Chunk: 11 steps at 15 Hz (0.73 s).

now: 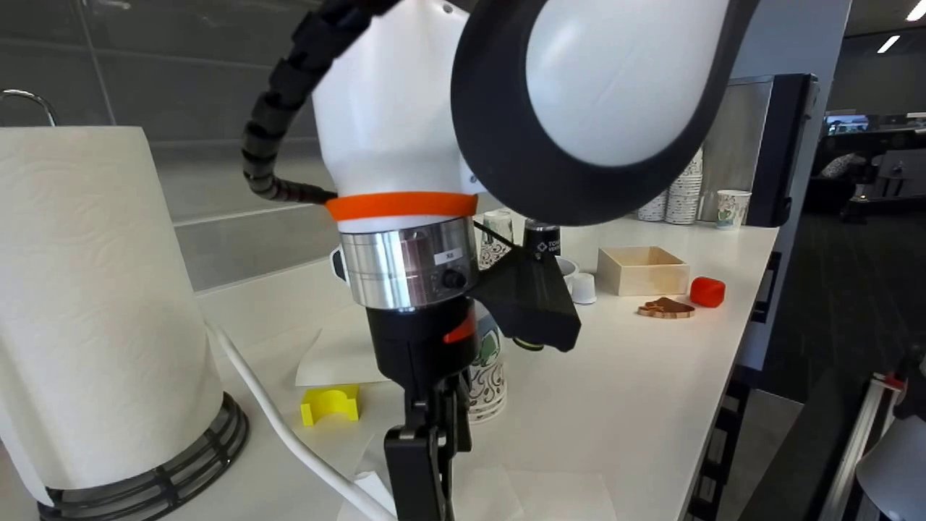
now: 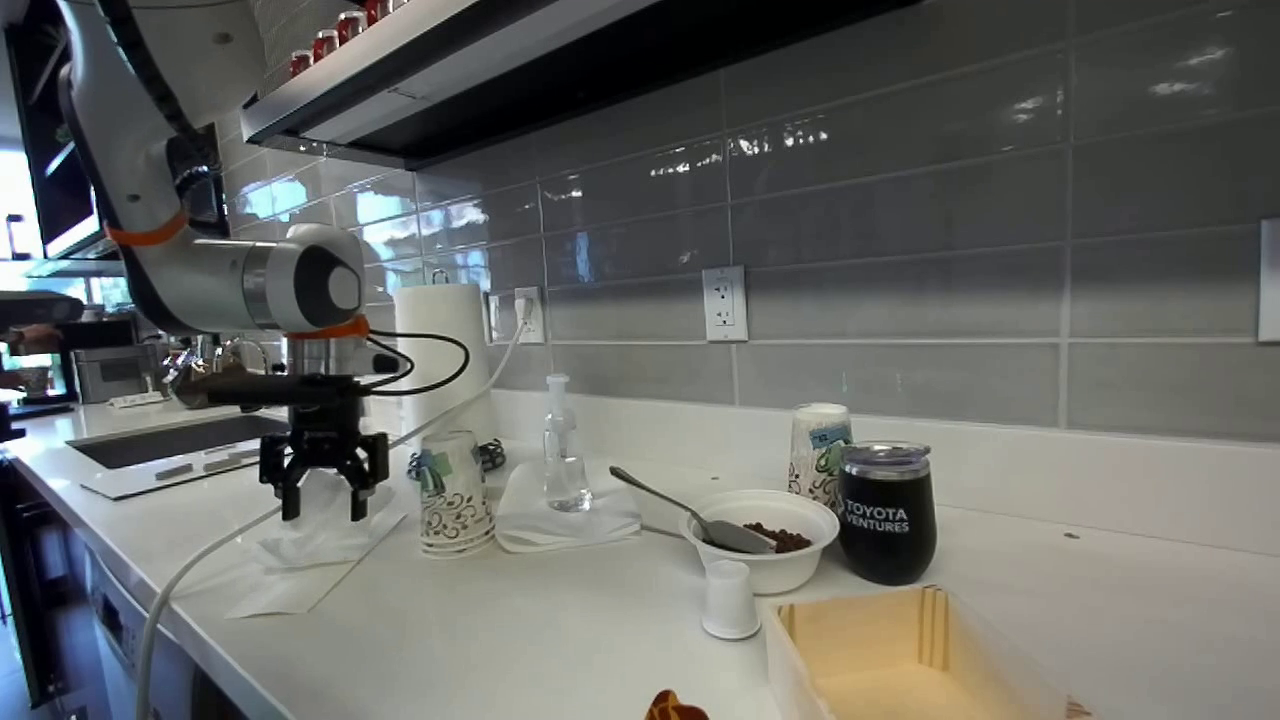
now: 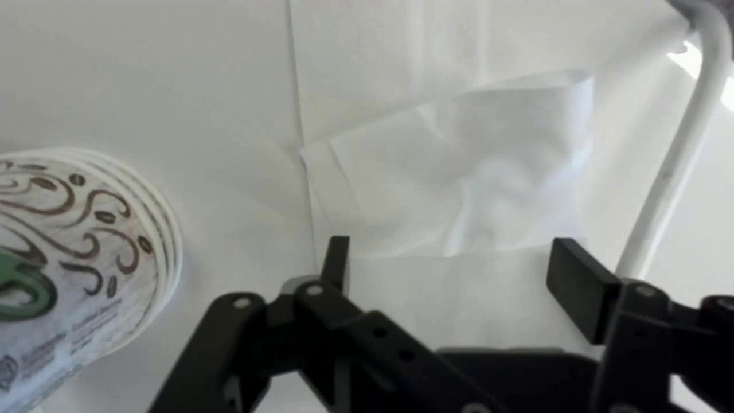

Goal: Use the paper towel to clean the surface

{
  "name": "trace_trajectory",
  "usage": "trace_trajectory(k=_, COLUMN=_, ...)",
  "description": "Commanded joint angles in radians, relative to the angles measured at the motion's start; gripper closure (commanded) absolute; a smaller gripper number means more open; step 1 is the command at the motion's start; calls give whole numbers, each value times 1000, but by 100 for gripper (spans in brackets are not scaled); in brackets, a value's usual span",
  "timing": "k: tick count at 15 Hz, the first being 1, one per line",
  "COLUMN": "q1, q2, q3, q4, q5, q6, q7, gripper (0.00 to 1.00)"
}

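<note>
A loosely folded white paper towel (image 3: 447, 172) lies on flat white paper sheets (image 3: 367, 51) on the white counter (image 3: 189, 74) in the wrist view. The folded towel also shows under the gripper in an exterior view (image 2: 318, 535), with a flat sheet (image 2: 285, 592) beneath it. My gripper (image 3: 456, 258) is open and empty, with its fingers spread on either side above the towel's near edge. In an exterior view the gripper (image 2: 324, 505) points down just over the towel; I cannot tell whether the fingertips touch it. The gripper partly covers the towel in both exterior views.
A stack of paper cups (image 3: 86, 258) stands close left of the gripper in the wrist view. A white cable (image 3: 676, 166) runs close on the right. A paper towel roll (image 1: 94, 311), a yellow block (image 1: 330, 407), a glass bottle (image 2: 566, 465) and a bowl (image 2: 780, 570) stand along the counter.
</note>
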Motion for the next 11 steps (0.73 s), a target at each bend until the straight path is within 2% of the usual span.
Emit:
trace_trajectory(k=1, q1=-16, q2=-130, q3=4, q4=-70, q5=134, q6=-38, q7=22, gripper=0)
trace_trajectory(k=6, q1=-29, q2=-287, q3=-21, q4=-153, q5=258, q6=-15, q7=77, gripper=0)
trace_trajectory(k=11, q1=-43, q2=-405, q3=-33, q4=-217, q5=246, q6=-35, q7=189, gripper=0)
